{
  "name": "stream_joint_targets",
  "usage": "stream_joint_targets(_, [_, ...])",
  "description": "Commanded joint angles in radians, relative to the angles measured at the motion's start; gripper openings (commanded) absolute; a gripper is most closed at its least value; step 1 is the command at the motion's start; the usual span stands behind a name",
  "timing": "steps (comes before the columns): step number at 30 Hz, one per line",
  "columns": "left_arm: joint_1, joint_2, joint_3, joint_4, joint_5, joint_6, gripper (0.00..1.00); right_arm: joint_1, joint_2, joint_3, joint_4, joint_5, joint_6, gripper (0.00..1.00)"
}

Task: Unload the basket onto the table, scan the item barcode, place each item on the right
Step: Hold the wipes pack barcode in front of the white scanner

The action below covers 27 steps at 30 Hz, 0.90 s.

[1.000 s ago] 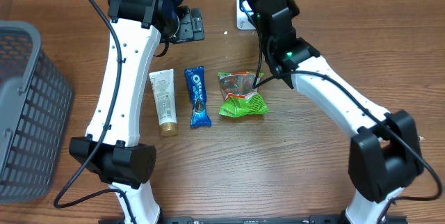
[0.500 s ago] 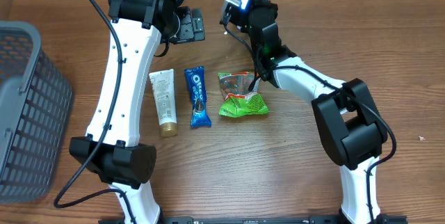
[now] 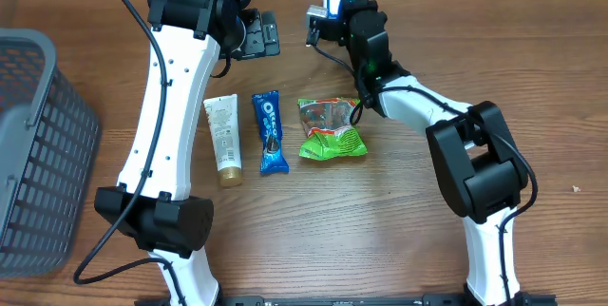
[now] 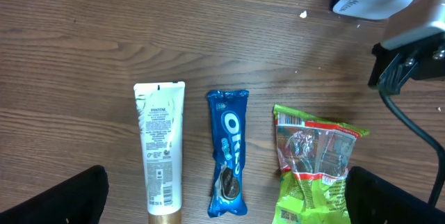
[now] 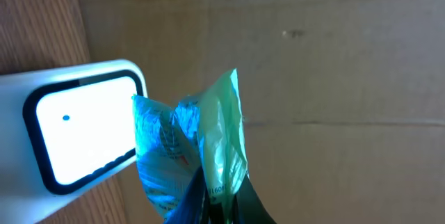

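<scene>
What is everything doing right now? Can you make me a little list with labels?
right gripper: shut on a small blue-green packet
packet position: held up right in front of the white scanner and its bright window
left gripper: open, holding nothing, above the items
waiting items: Pantene tube, Oreo pack, green snack bag, side by side on the table
basket: grey basket at the left edge

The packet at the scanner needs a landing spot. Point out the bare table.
The table is bare in front of the tube, Oreo pack and green bag, and again right of the right arm. Crowded: that row, and the back by the scanner, where the right pincer holds a packet.
</scene>
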Motion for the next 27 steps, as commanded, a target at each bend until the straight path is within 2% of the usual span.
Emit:
stream_joint_targets(1, [-0.006,0.004,-0.003,0.002,-0.001,0.015,1.0,-0.006,0.001,0.018,0.018,-0.018,0.016,0.04])
stream_joint_targets(4, [-0.006,0.004,-0.003,0.002,-0.001,0.015,1.0,-0.006,0.001,0.018,0.018,-0.036,0.064,0.04])
stream_joint_targets(27, [-0.006,0.004,-0.003,0.002,-0.001,0.015,1.0,-0.032,0.001,0.018,0.053,-0.07,0.064,0.04])
